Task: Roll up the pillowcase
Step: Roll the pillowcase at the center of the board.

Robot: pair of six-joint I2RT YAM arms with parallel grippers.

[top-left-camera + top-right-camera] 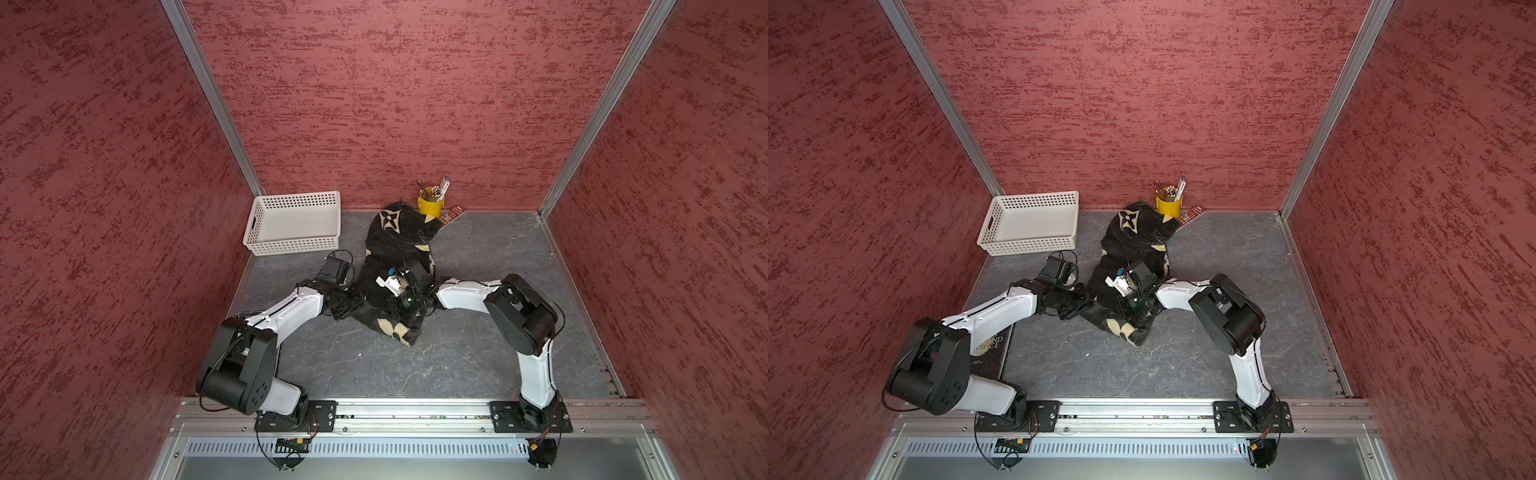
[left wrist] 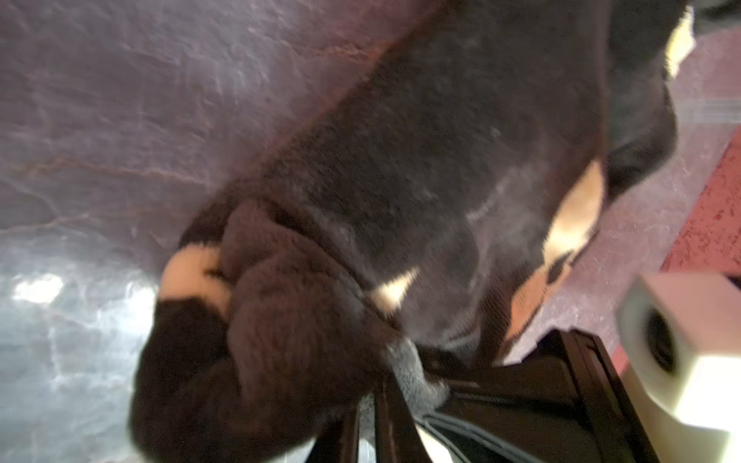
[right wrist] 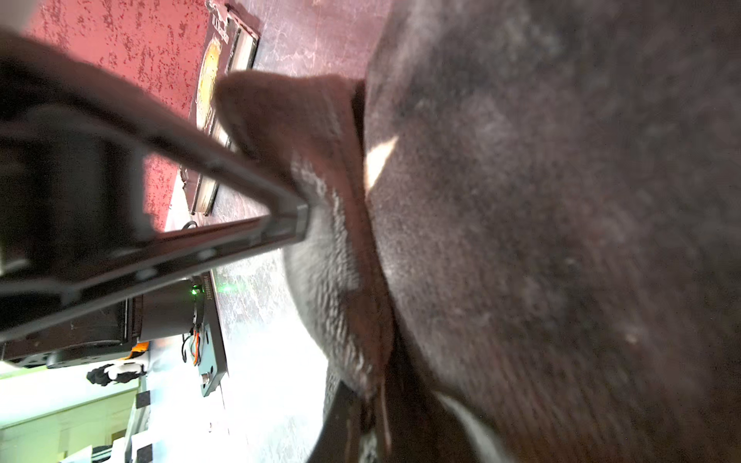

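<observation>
The pillowcase [image 1: 395, 241] [image 1: 1133, 245] lies bunched in a long black plush heap from the back wall toward the table's middle, with cream flower motifs showing. My left gripper [image 1: 358, 302] [image 1: 1088, 305] is at its left edge. In the left wrist view the left gripper [image 2: 375, 385] is shut, with a fold of the pillowcase [image 2: 401, 160] pinched at its tips. My right gripper [image 1: 399, 301] sits on top of the heap. In the right wrist view the right gripper [image 3: 371, 401] has its jaws almost together round a hem of the pillowcase [image 3: 561, 240]. The left gripper [image 3: 298, 218] also shows there, nipping the same fold.
A white basket [image 1: 295, 222] stands at the back left. A yellow cup of pens [image 1: 430, 205] and a small card [image 1: 452, 215] sit against the back wall beside the cloth's far end. A dark book [image 1: 990, 349] lies under my left arm.
</observation>
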